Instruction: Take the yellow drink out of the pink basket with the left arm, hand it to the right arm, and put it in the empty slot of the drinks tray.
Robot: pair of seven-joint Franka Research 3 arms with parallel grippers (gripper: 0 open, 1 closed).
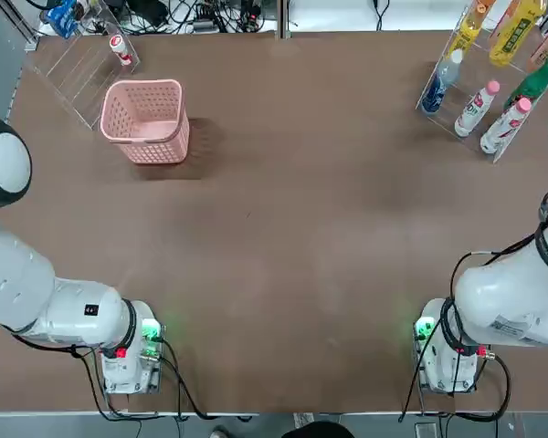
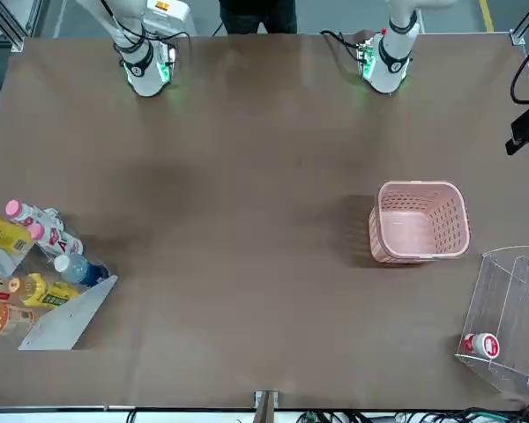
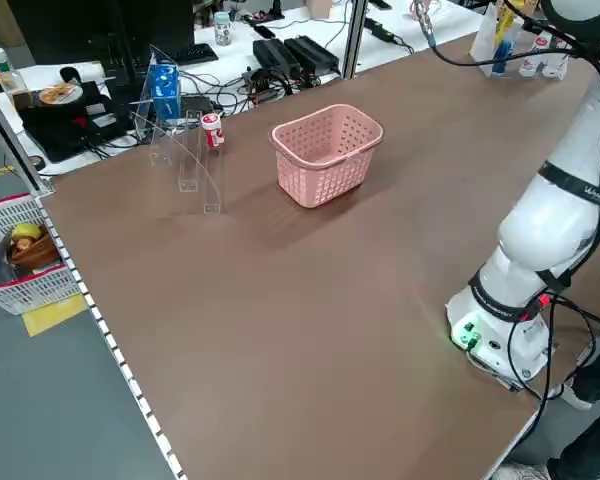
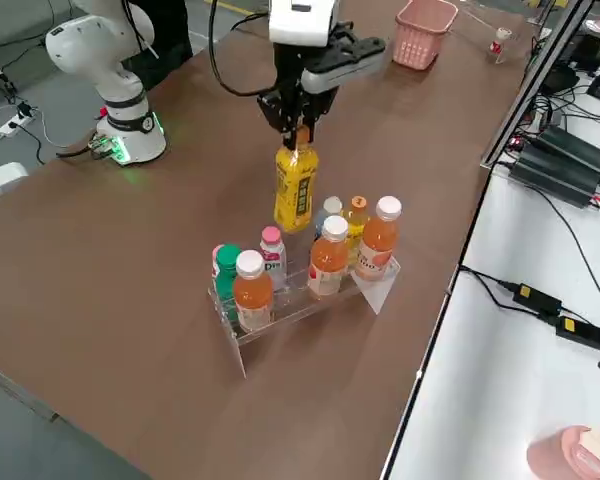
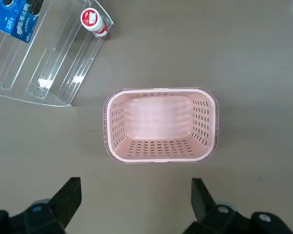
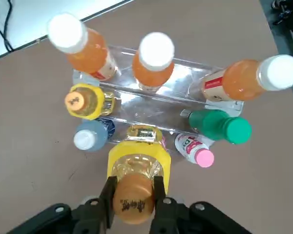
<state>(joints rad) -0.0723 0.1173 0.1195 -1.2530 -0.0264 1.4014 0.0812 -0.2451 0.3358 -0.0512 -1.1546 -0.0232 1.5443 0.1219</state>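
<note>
Above the drinks tray, the right gripper pinches the yellow drink (cap darker); left gripper spread.

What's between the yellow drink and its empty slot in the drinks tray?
Nothing visible. The right gripper holds the yellow drink by its cap, hanging above the drinks tray. In the right wrist view the middle slot under it is bare, with bottles only in the neighbouring compartments.

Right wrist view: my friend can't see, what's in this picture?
The right gripper holds the yellow drink by its neck, shut on it, above the drinks tray. The tray holds orange, green, pink-capped and blue-capped bottles.
</note>
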